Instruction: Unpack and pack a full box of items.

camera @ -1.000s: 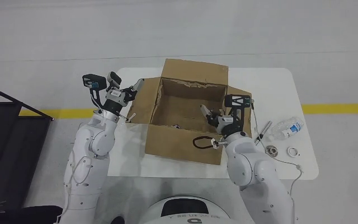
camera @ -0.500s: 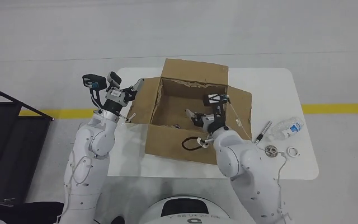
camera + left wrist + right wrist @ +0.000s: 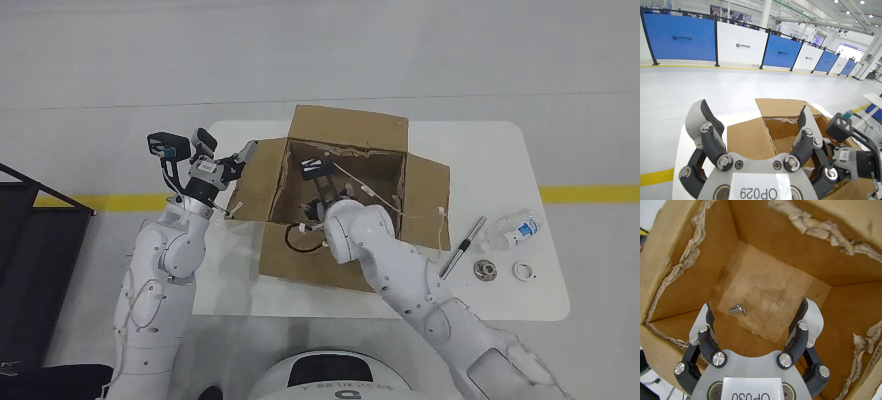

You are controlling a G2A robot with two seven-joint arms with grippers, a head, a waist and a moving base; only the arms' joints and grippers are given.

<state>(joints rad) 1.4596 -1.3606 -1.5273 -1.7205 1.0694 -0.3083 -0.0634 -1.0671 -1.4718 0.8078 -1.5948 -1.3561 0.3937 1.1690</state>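
One piece left inside: small metal bracket (image 3: 737, 310) lying on the floor of the cardboard box (image 3: 320, 262), centre of the top view. Right gripper (image 3: 756, 306) pointing down into the box opening, jaws spread wide and empty, above and just beside the bracket, probably to straddle it for a pick. Left gripper (image 3: 753, 107) outside the box's left flap, upper left of the top view, also apart and holding nothing, likely to leave room for the working arm. Already out on the table (image 3: 500, 140), right of frame: bottle (image 3: 515, 228), metal rod (image 3: 460, 247), dark round part (image 3: 486, 268), white ring (image 3: 522, 270). Unpacking judged nearly done
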